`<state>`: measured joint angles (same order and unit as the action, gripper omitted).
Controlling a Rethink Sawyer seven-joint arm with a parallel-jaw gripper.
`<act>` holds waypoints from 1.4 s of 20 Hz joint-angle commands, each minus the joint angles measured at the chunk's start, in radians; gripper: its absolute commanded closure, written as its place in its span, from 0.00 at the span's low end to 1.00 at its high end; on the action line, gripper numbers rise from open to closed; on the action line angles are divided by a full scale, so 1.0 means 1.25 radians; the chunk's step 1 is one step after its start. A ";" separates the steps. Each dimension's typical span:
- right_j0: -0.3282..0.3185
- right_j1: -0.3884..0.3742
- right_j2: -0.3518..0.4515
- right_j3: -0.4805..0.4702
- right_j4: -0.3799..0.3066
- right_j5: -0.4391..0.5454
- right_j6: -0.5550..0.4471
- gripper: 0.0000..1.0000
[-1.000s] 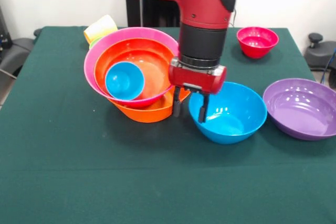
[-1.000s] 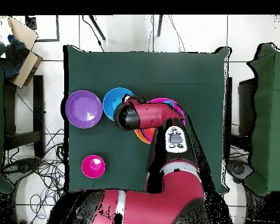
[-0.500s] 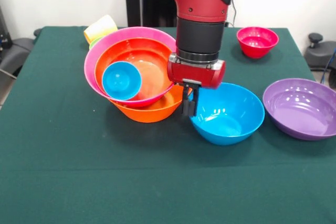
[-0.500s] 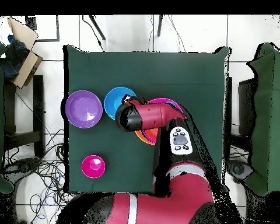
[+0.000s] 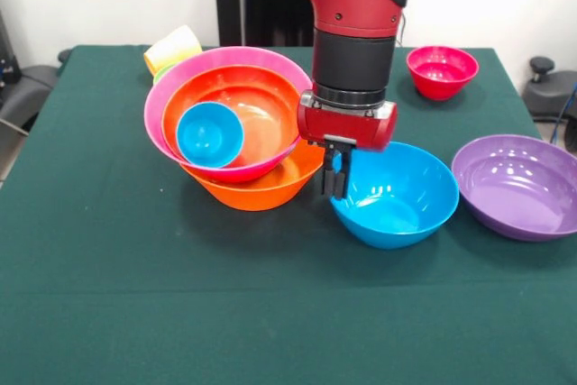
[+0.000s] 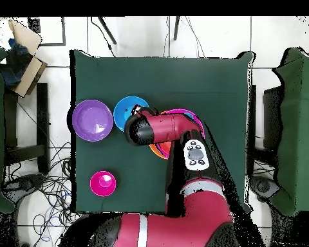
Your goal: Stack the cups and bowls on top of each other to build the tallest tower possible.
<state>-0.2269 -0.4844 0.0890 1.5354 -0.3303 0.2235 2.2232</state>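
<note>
The tower [image 5: 236,128] sits on the green table [image 5: 135,295]: a big orange bowl [image 5: 261,188] holds pink, red-orange and small blue ones. Just beside it is the blue bowl [image 5: 397,194]. The gripper [image 5: 335,171] pinches that bowl's rim on the tower side, fingers pressed close. The purple bowl [image 5: 518,185] sits past the blue bowl.

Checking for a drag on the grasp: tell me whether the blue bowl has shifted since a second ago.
Yes, slightly. In the front view the blue bowl has slid right, toward the purple bowl, with the gripper shut on its rim.
</note>
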 commanded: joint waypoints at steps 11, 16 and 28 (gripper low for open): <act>-0.003 -0.007 0.067 0.058 -0.084 0.064 -0.097 0.00; 0.007 0.078 0.044 -0.020 -0.107 0.039 -0.091 0.00; 0.017 0.194 0.026 -0.085 -0.176 0.000 -0.087 0.00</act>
<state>-0.2077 -0.3610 0.0846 1.4516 -0.4331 0.2193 2.2234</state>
